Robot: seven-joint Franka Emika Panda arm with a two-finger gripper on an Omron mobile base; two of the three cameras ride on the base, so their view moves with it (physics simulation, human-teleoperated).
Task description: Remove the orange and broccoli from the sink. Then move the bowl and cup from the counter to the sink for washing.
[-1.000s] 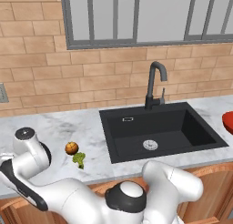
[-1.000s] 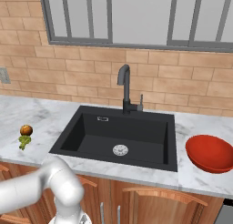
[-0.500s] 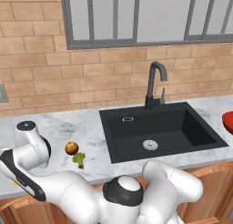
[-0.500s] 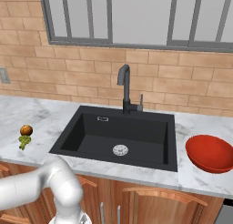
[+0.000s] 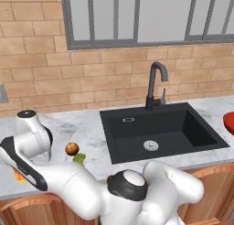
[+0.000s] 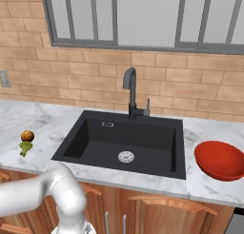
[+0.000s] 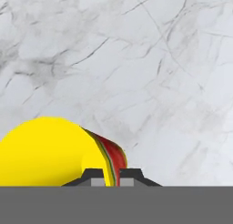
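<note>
The two small dark finger tips (image 7: 92, 172) are pinched together on the rim of the small yellow tapered cup (image 7: 50, 152), right where its red and green stripes run. The gripper (image 7: 109, 175) has the thin wall of the cup between its tips, so it is clamped on the cup.

The cup is held above the grey and white marble counter (image 7: 150, 73), far over at the left end. In the left base view a bit of orange-yellow (image 5: 18, 174) peeks out beside the white robot arm (image 5: 32, 148), likely the same cup.

The cup looks light, hard and smooth. It could slip, so a firm hold on the rim wall is a good spot.

Near the arm lie the small round orange ball (image 5: 71, 148) and the little green bumpy broccoli floret (image 5: 80, 158), touching or almost touching. Both are already out on the counter.

The big black square sink (image 5: 160, 130) has a white round drain (image 5: 151, 145) and a dark curved faucet (image 5: 155, 84). Nothing lies in it.

The wide shiny red bowl (image 6: 220, 160) waits on the counter, just right of the sink.
</note>
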